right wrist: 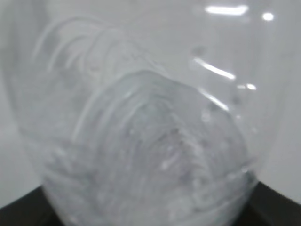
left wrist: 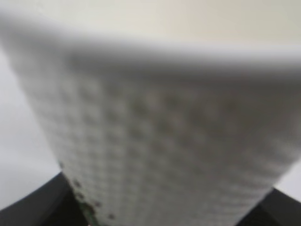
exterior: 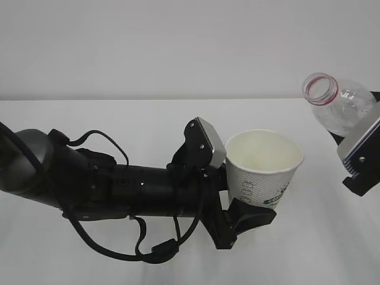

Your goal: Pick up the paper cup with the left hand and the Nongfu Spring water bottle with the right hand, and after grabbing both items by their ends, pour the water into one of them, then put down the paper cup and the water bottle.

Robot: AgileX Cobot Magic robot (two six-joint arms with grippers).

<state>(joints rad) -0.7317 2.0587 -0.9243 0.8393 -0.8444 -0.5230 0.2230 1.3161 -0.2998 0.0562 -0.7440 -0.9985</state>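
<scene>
The left hand (exterior: pixel 237 196) is clamped on the lower body of the paper cup (exterior: pixel 264 169), holding it upright above the table (exterior: pixel 89 119). The right hand (exterior: pixel 362 157) grips the Nongfu Spring water bottle (exterior: pixel 338 104), which is uncapped and tilted, mouth toward the cup but well apart. To pour cleanly, bring the bottle mouth over the cup opening, keep the cup level, and increase tilt gradually.
</scene>
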